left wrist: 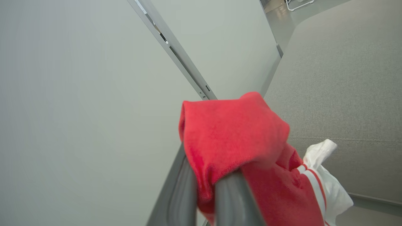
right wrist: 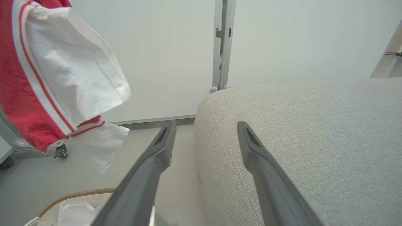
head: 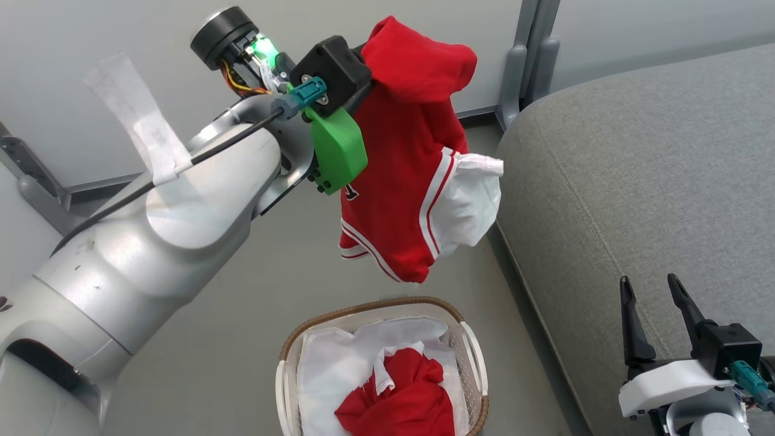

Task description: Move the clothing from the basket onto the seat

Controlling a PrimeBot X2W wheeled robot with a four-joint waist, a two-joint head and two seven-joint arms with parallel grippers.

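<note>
A red garment with white trim (head: 402, 181) hangs in the air above the floor, with my left gripper (head: 372, 75) shut on its top fold. The left wrist view shows the red cloth (left wrist: 232, 138) bunched over my two dark fingers (left wrist: 234, 201). Below it stands the white basket (head: 290, 369) with a brown rim, and another red garment (head: 402, 399) lies crumpled on its white liner. The grey seat (head: 642, 181) fills the right side. My right gripper (head: 654, 290) stands open over the seat's front edge, nothing between its fingers (right wrist: 267, 175).
Pale wall panels with a grey metal post (head: 527, 60) stand behind the seat. Grey floor (head: 242, 290) lies between the basket and the wall. My pale left forearm (head: 181, 206) crosses the left of the head view.
</note>
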